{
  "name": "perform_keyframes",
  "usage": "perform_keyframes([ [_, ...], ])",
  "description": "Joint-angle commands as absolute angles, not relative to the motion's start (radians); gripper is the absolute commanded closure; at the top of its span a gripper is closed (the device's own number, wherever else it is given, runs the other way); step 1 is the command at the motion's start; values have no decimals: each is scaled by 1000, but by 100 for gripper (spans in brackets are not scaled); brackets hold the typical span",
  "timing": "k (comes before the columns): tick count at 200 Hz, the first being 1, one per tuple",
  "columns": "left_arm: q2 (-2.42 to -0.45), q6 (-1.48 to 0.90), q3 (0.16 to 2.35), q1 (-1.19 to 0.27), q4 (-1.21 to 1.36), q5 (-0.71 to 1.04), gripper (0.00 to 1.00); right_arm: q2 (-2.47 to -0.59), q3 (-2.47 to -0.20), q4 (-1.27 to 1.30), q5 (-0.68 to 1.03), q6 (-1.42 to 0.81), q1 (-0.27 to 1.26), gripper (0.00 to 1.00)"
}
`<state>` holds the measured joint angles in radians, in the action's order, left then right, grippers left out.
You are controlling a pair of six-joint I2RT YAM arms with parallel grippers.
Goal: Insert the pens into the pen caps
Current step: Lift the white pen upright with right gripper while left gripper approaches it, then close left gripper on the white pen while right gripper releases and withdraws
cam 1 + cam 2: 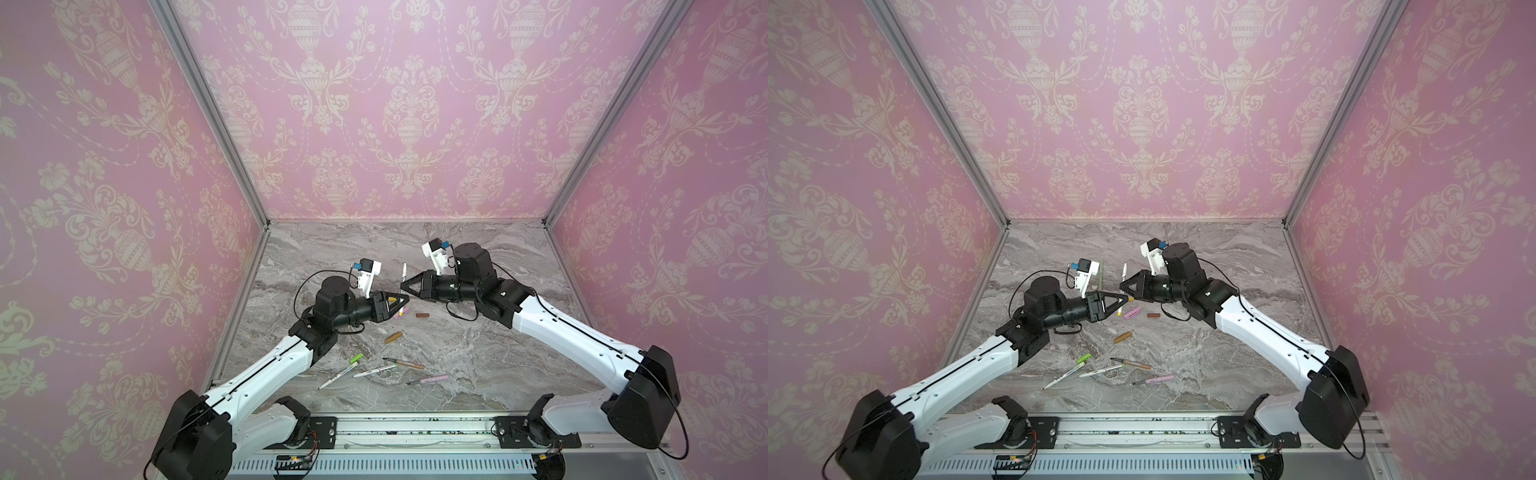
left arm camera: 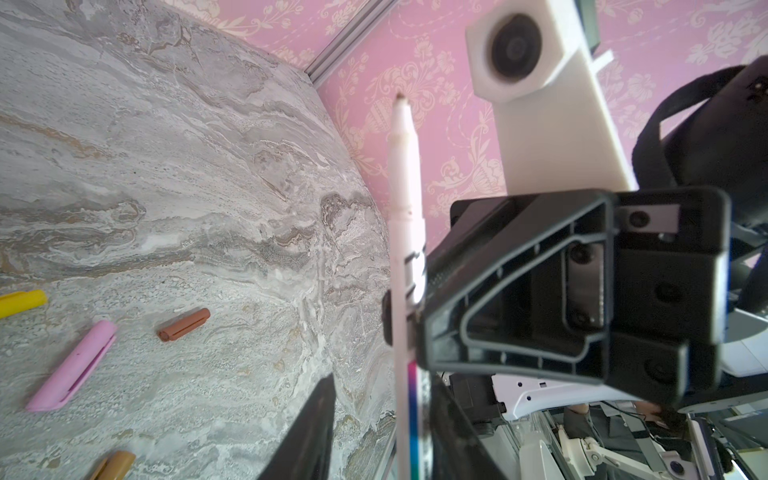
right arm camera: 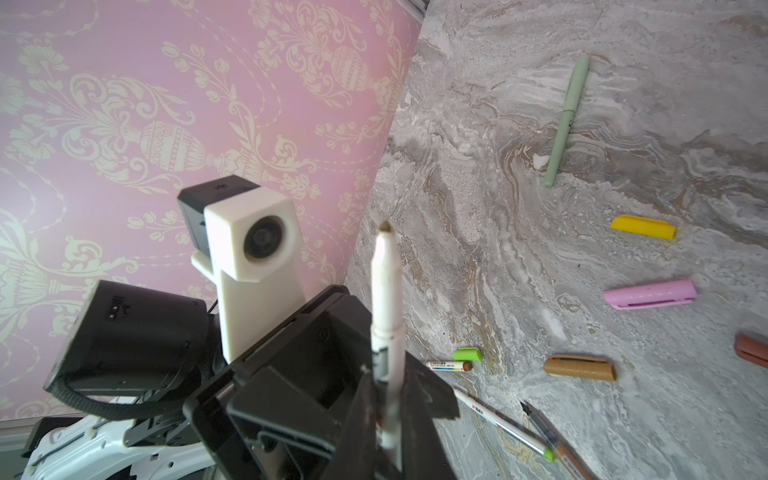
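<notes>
In both top views the white pen [image 1: 404, 272] [image 1: 1123, 272] is standing near-upright at mid-frame, its dark tip pointing toward the frame top, and the right gripper [image 1: 402, 286] is clamping it. In the left wrist view the left gripper [image 2: 382, 432] is straddling the lower barrel with its jaws apart, and a pink cap [image 2: 72, 365] is lying lower left. In the right wrist view a sage-green pen [image 3: 567, 120] is lying upper right.

Tabletop [image 1: 478, 353] under the left pincer [image 1: 404, 296] and right pincer [image 1: 401, 285]: veined grey stone-look surface, matt. Walls [image 1: 415, 124] behind them: printed paper, matt. Corner post [image 1: 209, 104]: brushed metal. Right pincer: black moulded plastic, ribbed, dull. White pen [image 2: 405, 166] in its grip: smooth plastic, slight sheen, smudged near the tip. Pink cap [image 2: 72, 365], brown cap [image 2: 183, 325] beside the left pincer: smooth matt plastic.
</notes>
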<state>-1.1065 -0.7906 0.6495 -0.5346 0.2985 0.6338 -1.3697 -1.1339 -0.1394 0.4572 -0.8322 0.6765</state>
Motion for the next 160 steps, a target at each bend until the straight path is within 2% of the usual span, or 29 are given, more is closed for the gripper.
perform_keyframes([
  [1,-1110,-798,680,-540,328,594,71,-1322,-1120,-145,461,-824,684,100],
  [42,-1107,-792,673,-541,303,585,100,-1325,-1130,-157,446,-810,684,100],
  [61,-1096,-778,666,-541,273,569,100,-1334,-1161,-190,439,-783,684,100],
  [85,-1056,-722,671,-540,150,458,100,-1357,-1239,-272,413,-723,684,81],
  [105,-1017,-668,689,-538,-52,247,100,-1402,-1327,-411,351,-659,685,62],
  [115,-1005,-650,700,-535,-149,146,100,-1436,-1377,-486,315,-619,686,56],
  [140,-983,-657,698,-502,-271,31,100,-1557,-1535,-689,188,-470,713,47],
  [160,-949,-681,672,-479,-291,-14,100,-1689,-1656,-807,147,-468,717,44],
])
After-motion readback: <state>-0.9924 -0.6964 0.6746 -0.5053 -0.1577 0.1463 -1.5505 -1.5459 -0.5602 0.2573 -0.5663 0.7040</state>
